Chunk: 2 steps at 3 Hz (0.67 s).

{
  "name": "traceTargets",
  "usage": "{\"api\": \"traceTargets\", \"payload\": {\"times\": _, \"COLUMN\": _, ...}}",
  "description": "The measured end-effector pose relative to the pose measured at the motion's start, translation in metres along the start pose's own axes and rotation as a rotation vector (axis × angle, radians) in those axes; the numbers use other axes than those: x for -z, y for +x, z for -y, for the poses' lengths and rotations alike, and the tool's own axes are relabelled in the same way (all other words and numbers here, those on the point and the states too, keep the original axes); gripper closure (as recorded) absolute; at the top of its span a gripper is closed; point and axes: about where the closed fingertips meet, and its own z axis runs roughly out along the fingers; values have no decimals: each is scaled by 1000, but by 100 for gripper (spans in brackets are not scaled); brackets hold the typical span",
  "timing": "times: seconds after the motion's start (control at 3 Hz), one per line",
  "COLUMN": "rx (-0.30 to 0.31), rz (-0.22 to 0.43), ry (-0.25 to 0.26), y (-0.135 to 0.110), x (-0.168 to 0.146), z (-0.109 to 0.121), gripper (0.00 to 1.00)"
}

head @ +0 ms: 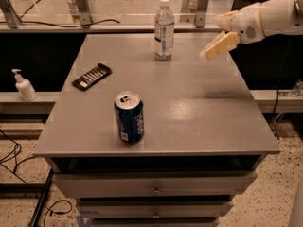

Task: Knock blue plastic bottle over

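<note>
The blue plastic bottle (pixel 164 31) is clear with a white cap and a white-and-blue label. It stands upright near the far edge of the grey table (pixel 199 108). My gripper (pixel 211 37) hangs above the table's far right part, to the right of the bottle and apart from it. Its cream fingers (pixel 218 45) are spread open and hold nothing.
A dark blue soda can (pixel 129 117) stands upright near the table's front edge. A flat black packet (pixel 92 76) lies at the left. A small white pump bottle (pixel 22 85) stands on a low ledge left of the table. Drawers sit under the tabletop.
</note>
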Motion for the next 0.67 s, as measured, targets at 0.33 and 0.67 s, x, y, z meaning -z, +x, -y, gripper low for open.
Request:
{"api": "traceTargets", "payload": {"times": 0.33, "rx": -9, "rz": 19, "ry": -9, "y": -1, "x": -6, "z": 0, "gripper": 0}}
{"api": "traceTargets", "payload": {"times": 0.67, "rx": -25, "rz": 53, "ry": 8, "y": -1, "x": -16, "z": 0, "gripper": 0}}
